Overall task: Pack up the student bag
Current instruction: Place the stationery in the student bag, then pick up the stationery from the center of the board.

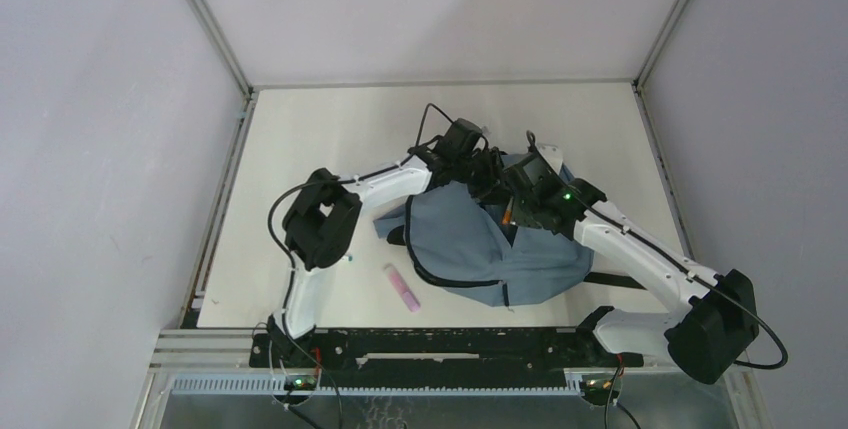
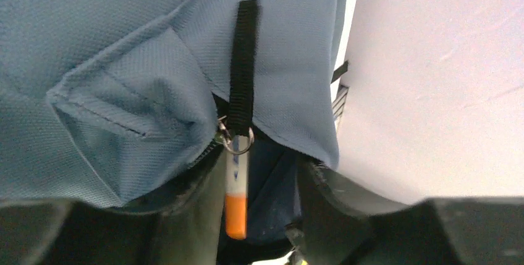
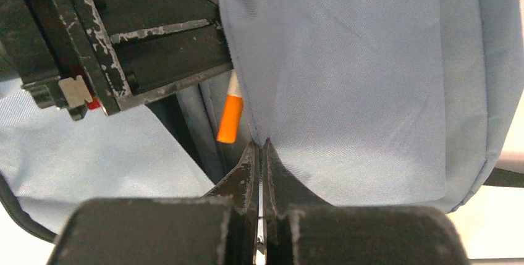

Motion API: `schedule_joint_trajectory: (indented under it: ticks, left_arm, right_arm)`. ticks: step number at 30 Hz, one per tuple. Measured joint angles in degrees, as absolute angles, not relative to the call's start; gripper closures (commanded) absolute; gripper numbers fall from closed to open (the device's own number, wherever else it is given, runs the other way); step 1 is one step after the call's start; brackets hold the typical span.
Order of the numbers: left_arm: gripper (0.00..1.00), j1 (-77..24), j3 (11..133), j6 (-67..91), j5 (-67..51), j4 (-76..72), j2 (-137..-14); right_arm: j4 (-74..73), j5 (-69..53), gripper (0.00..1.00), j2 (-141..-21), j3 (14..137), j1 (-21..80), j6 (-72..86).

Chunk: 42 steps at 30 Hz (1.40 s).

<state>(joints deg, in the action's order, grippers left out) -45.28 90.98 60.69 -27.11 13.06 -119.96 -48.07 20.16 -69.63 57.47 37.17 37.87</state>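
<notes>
- The bag lies near the middle of the worktop, its mouth at the far end, where both end effectors meet.
- The right end effector is closed and seems to pinch the cloth edge of that mouth. The pinch is thin. If the cloth slides out, the mouth could fall shut on the pen.
- The left end effector has its jaws apart, with an orange-capped pen between them and nothing clamping it. The pen points into the dark opening, right beside the zip pull and its ring. It could snag there or lodge on the lip instead of dropping inside.
- Drawing the left end effector back carelessly might hook the zip pull and drag the bag.
- A pink stick lies on the worktop beside the bag, not yet packed. A shifting bag could knock it away.
</notes>
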Motion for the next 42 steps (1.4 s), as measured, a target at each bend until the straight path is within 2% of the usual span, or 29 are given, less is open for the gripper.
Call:
schedule_joint_trajectory:
  ticks: [2, 4, 6, 8, 10, 14, 19, 22, 25, 31, 35, 42]
  left_arm:
    - [0.34, -45.58, 92.07, 60.64, -27.22, 12.69, -120.40]
    - [0.32, -46.02, 92.07, 59.96, -27.24, 12.73, -120.38]
    - [0.33, -46.35, 92.05, 59.13, -27.22, 13.17, -120.31]
    - [0.44, -46.50, 91.79, 57.89, -27.18, 13.58, -119.77]
    - [0.48, -46.54, 90.41, 56.40, -27.22, 14.11, -117.86]
    - [0.48, -46.65, 85.32, 51.94, -27.59, 15.22, -110.80]
    - [0.40, -46.87, 76.25, 44.77, -24.99, 19.35, -96.53]
    - [0.34, -46.85, 72.51, 41.32, -21.08, 22.41, -89.32]
    - [0.37, -45.95, 69.71, 38.04, -16.40, 25.50, -84.79]
    - [0.38, -42.81, 68.86, 31.42, 4.03, 37.56, -84.01]
    - [0.38, -41.76, 66.52, 32.34, 11.99, 41.56, -83.88]
    - [0.33, -44.21, 54.43, 41.41, 14.41, 44.34, -79.77]
  right_arm:
    - [-47.94, 20.58, 1.00, -69.63, 57.45, 37.12, 37.89]
    - [-47.75, 20.91, 1.00, -69.41, 57.36, 37.06, 37.89]
    - [-47.77, 20.91, 1.00, -69.14, 57.23, 36.77, 37.89]
    - [-47.72, 20.80, 1.00, -68.77, 56.86, 36.47, 37.89]
    - [-47.68, 20.49, 1.00, -68.58, 56.51, 36.32, 37.91]
    - [-47.48, 20.03, 1.00, -68.45, 55.83, 35.73, 37.91]
    - [-46.57, 18.76, 1.00, -67.92, 53.89, 32.91, 37.60]
    - [-46.04, 17.50, 1.00, -67.18, 52.16, 29.47, 36.95]
    - [-45.74, 16.05, 1.00, -65.87, 50.59, 26.30, 36.05]
    - [-45.25, 14.00, 1.00, -63.75, 50.06, 24.49, 34.61]
    - [-44.93, 13.30, 1.00, -63.09, 49.91, 24.51, 34.50]
    - [-44.49, 12.69, 1.00, -63.07, 49.87, 24.82, 34.30]
